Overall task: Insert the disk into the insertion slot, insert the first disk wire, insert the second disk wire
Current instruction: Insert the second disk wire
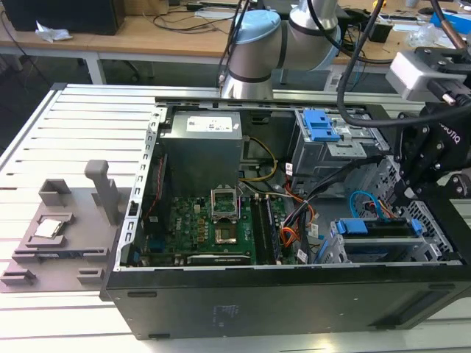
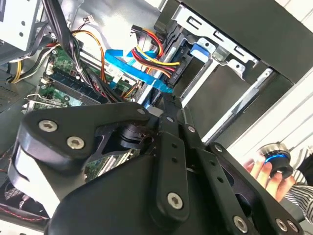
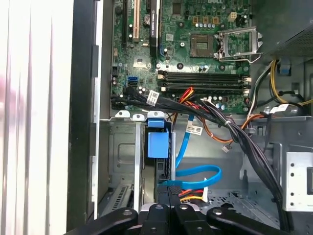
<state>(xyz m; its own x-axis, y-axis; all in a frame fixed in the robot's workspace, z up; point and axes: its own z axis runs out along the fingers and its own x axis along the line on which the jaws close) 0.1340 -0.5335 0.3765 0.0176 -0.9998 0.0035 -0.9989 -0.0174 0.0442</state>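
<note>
Exterior view shows the open computer case [image 1: 280, 294] lying on a slatted white table [image 1: 73, 125], and the disk [image 1: 375, 237] is already seated in the insertion slot [image 1: 335, 254] at the lower corner of the case on the exterior view's right. Its long axis runs along the near wall of the case, and its blue carrier bracket stands up at both ends of the bay, so the disk stands on its edge between the metal walls. In the first wrist view the disk [image 3: 158, 142] is seen from its end, with one blue tab of the carrier on top, inside the silver cage [image 3: 122, 152]. The gripper [image 1: 401, 193] hangs directly over the far end of the disk in the exterior view; in the second wrist view the gripper [image 2: 168, 100] has its two fingers brought almost together at the tips, which sit against the connector end of the disk where one flat blue cable [image 2: 132, 66] and one bundle of red, yellow and black wires [image 2: 154, 58] meet, but I cannot tell if the tips really pinch a plug or only touch it. One blue cable [image 3: 195, 174] makes a loop beside the disk in the first wrist view. One person's hand [image 2: 266, 174] holds a round knob outside the case
</note>
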